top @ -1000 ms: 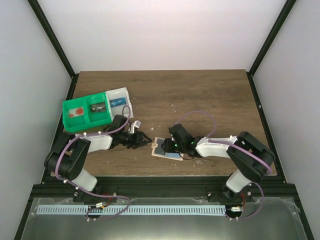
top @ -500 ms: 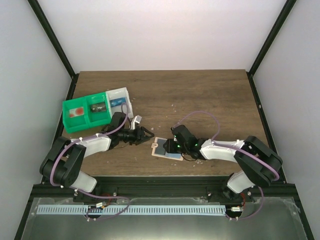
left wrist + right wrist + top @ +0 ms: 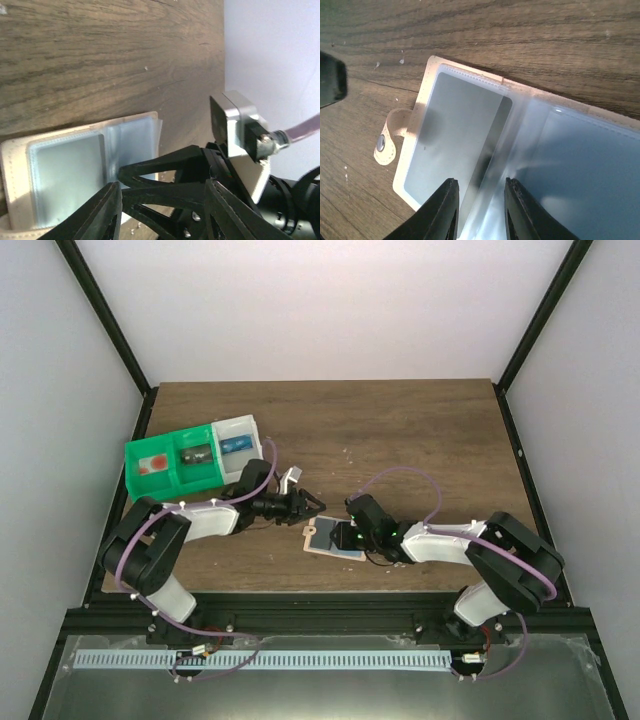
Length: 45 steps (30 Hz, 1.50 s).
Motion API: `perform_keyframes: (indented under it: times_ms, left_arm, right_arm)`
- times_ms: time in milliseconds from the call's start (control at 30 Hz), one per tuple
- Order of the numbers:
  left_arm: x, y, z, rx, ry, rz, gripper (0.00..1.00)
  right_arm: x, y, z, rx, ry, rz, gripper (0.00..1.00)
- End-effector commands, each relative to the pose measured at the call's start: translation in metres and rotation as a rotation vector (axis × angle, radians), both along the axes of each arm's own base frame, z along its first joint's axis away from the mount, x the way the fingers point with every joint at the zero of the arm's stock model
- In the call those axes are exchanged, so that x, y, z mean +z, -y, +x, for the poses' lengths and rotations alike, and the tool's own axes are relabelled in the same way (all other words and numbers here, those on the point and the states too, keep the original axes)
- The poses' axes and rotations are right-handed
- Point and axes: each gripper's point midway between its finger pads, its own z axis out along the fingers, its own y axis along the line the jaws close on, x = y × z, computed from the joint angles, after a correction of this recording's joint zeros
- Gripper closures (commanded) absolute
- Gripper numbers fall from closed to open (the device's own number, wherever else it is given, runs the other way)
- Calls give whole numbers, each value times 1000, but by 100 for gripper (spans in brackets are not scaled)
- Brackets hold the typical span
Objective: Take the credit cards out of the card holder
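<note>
The card holder (image 3: pixel 322 539) lies open on the wooden table, a tan sleeve with clear bluish pockets and a snap tab (image 3: pixel 385 145). A grey-blue credit card (image 3: pixel 452 132) shows through its left pocket; other cards I cannot make out. My right gripper (image 3: pixel 481 182) is low over the holder, jaws apart, straddling the raised edge of a clear pocket (image 3: pixel 495 165). My left gripper (image 3: pixel 311 505) hovers just up-left of the holder, open with nothing held. In the left wrist view the holder (image 3: pixel 70 165) lies past my left gripper (image 3: pixel 162 186), with the right gripper's black fingers (image 3: pixel 150 172) resting on it.
A green bin (image 3: pixel 172 465) and a white bin (image 3: pixel 238 440) with small items stand at the back left, behind the left arm. Small white crumbs (image 3: pixel 377 64) dot the wood near the holder. The table's front edge runs close below the holder.
The left gripper has moved right, up to the holder's upper left corner. The right gripper's jaws have narrowed over the clear pockets and its arm has shifted slightly.
</note>
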Motion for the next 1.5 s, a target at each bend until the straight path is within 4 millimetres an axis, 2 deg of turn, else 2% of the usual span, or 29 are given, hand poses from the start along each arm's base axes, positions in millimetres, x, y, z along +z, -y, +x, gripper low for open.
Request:
perform_keyframes:
  times_ms: [0,133,367,567,800,1000,1267,1467]
  left_arm:
    - [-6,2,13,7,58,49,52]
    - [-17,2,14,4,45,68,50]
    - [-34,5,9,-28,2,46,49]
    - [-42,1,10,-25,14,94,47]
    - [-58,-7,-3,-31,-22,127,45]
    - [-63,-9,-8,-33,-43,129,44]
    - [-62,-10,-10,-28,-50,126,44]
    - [-58,-10,-14,-27,-56,109,44]
  right_arm:
    - [-3,11,1,-31,12,-36,73]
    - [0,11,6,-57,16,-37,73]
    - [19,-5,13,-44,50,45,73]
    - [9,-10,16,-42,28,30,74]
    - [-6,-3,16,-55,24,-7,76]
    - [-13,-5,14,-40,16,-13,82]
    - [-11,-1,14,-46,32,-15,89]
    - [-19,2,11,-44,25,-21,98]
